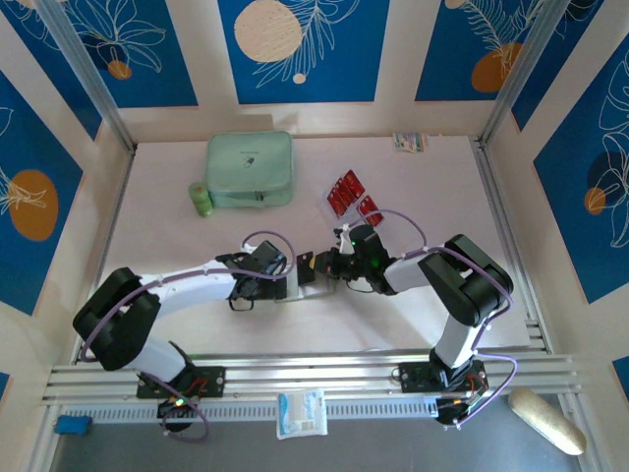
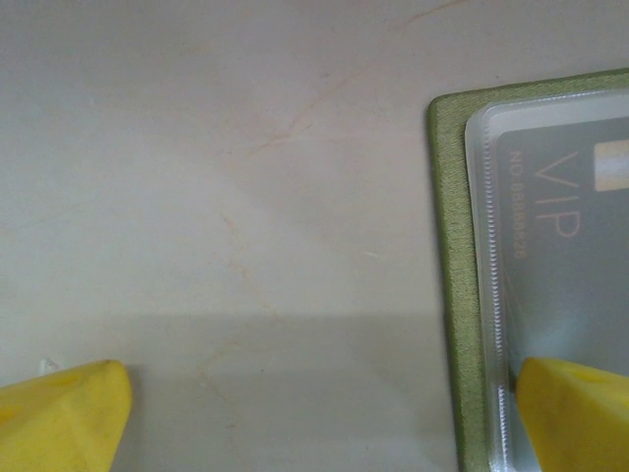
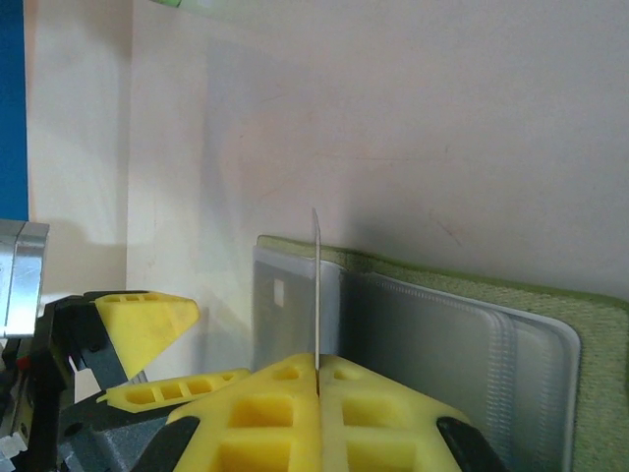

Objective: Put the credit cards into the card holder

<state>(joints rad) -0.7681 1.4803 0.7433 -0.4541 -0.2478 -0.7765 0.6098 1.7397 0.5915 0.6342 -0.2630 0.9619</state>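
The right pincer (image 3: 316,379) is clamping a credit card (image 3: 316,285) edge-on, with the open card holder (image 3: 472,334) lying just beyond its tips. The left pincer (image 2: 324,403), spread wide and empty, is resting one finger on it. If tilted, the card risks buckling instead of sliding in.

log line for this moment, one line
left end effector: open, straddling card holder edge | right end effector: shut on credit card, edge-on at open card holder

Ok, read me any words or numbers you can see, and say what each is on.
"VIP": on the grey card in the card holder's clear pocket.
"NO:" plus digits too blurred to read: same card, beside that.
Red cards and mint case: markings too small to read.
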